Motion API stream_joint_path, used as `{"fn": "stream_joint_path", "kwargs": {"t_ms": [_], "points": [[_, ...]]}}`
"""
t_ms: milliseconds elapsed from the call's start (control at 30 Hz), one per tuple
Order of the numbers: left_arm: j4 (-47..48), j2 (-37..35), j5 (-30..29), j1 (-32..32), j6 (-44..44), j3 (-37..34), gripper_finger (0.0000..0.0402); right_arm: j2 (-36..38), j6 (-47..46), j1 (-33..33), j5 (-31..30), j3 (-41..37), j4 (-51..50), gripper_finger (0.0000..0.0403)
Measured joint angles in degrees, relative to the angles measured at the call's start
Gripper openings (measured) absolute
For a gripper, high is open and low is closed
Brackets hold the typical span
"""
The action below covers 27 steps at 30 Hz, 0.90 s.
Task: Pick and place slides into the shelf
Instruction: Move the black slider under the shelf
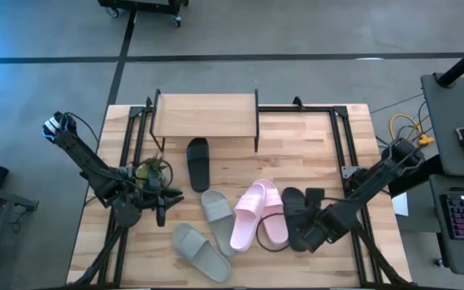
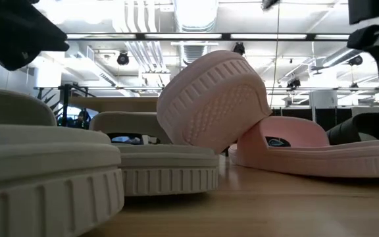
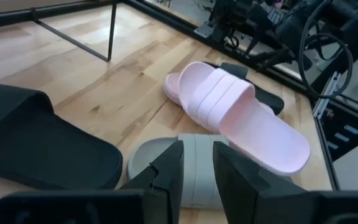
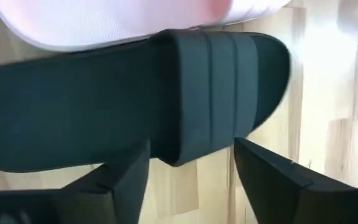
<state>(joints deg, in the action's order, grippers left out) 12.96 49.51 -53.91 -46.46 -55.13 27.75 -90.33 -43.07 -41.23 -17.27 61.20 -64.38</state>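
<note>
Bench (image 1: 312, 145): light wood, dark rails along both sides. Clock directions are read on the high view.

Shelf (image 1: 206, 115) stands at 12 o'clock. Its plank hides whatever sits beneath; only one black slide (image 1: 197, 163) pokes out just in front, toe toward the shelf, so judged as placed or nearly so.

Other five slides cluster at 5–6 o'clock, not yet shelved. Two grey-green slides (image 1: 202, 251) lie at 7 o'clock. Pink pair (image 1: 258, 213) overlaps; one leans on the other, sole tilted toward the camera in the low view. Second black slide (image 4: 166, 118) lies at 4 o'clock, right beside the pink.

Right end effector (image 4: 191, 168): fingers apart, straddling the black slide's strap, not clamped on it. Probably lined up for a grasp across the strap, the easiest part to pinch.

Left end effector (image 3: 197, 171): hovers at 8 o'clock beside a grey-green slide, fingers slightly parted, nothing between them.

Low view is blocked by near slides; shelf barely visible there.
</note>
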Motion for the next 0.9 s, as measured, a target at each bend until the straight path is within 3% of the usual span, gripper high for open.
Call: {"fn": "stream_joint_path", "kwargs": {"t_ms": [133,333,467,600,800,900], "points": [[0.0,0.4,0.7,0.0,-0.1,0.0,0.0072,-3.6,1.7,0.2,-3.5,-0.1,0.5,0.0246],[-0.2,-0.2,1.0,0.0,-0.2,0.0,0.0072,-7.6,0.0,0.7,-12.3,0.4,0.3,0.0236],[-0.5,-0.3,1.0,0.0,-0.3,0.0,0.0072,-9.0,-1.8,2.0,-10.0,0.3,0.2,0.0214],[-0.5,-0.2,1.0,0.0,-1.5,0.0,0.0072,-9.3,-4.6,3.0,-8.3,0.2,0.2,0.0161],[-0.5,-0.4,1.0,0.0,-1.7,0.0,0.0072,-9.0,-6.4,4.2,-8.3,0.2,-0.2,0.0031],[-0.5,-0.8,1.0,0.0,-3.0,0.0,0.0072,-7.5,-6.5,4.2,-6.3,0.5,-1.8,0.0017]]}}
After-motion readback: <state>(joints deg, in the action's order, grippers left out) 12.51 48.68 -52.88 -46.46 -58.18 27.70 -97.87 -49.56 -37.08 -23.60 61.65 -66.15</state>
